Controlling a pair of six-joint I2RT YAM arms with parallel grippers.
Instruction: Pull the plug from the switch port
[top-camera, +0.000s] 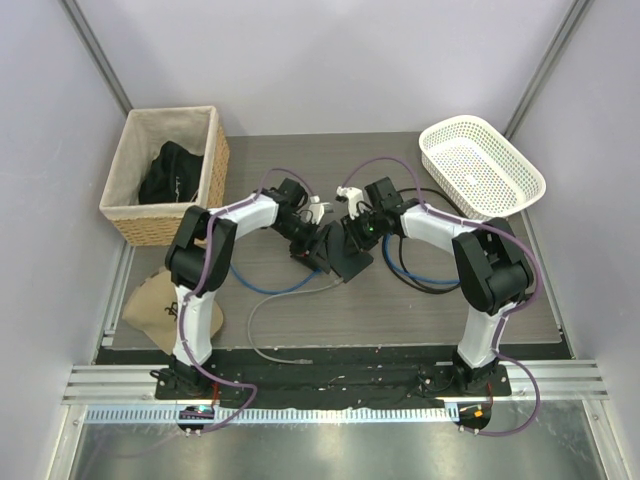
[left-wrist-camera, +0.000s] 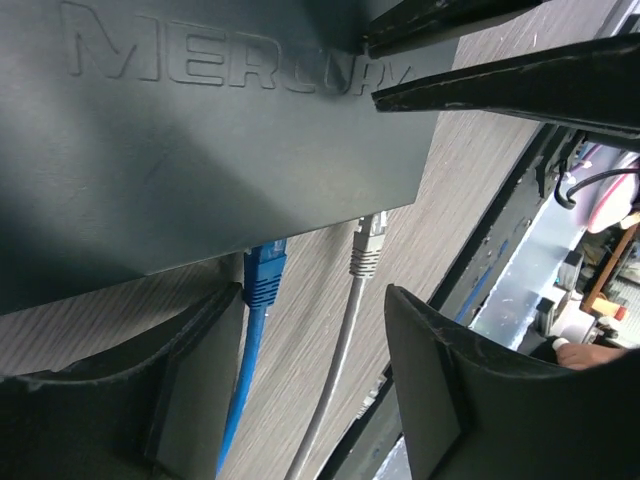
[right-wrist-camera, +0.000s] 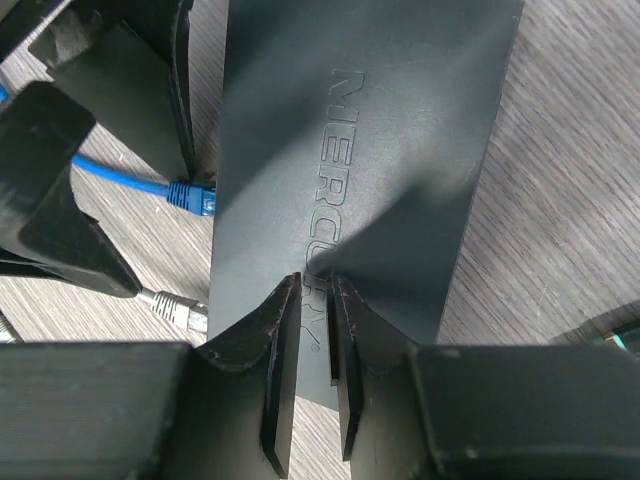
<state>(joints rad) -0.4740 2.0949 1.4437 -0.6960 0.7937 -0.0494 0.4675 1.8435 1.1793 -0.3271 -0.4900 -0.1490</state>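
The flat black switch (top-camera: 345, 258) (left-wrist-camera: 200, 150) (right-wrist-camera: 400, 150) lies mid-table between both arms. A blue plug (left-wrist-camera: 265, 275) (right-wrist-camera: 190, 193) and a grey plug (left-wrist-camera: 368, 245) (right-wrist-camera: 180, 312) sit in ports along its long edge. My left gripper (top-camera: 303, 243) (left-wrist-camera: 312, 295) faces that edge, open. The grey cable runs between its fingers and the blue plug is against the left finger (left-wrist-camera: 190, 390). My right gripper (top-camera: 352, 232) (right-wrist-camera: 318, 285) rests its tips on the switch's top face, shut to a narrow slit with nothing between them.
A wicker basket (top-camera: 125, 210) holding dark cloth stands at the back left, and a white plastic basket (top-camera: 530, 185) at the back right. A tan bag (top-camera: 165, 305) lies left of the left arm. Blue and grey cables (top-camera: 262, 320) loop toward the front; more cables (top-camera: 420, 275) coil at the right.
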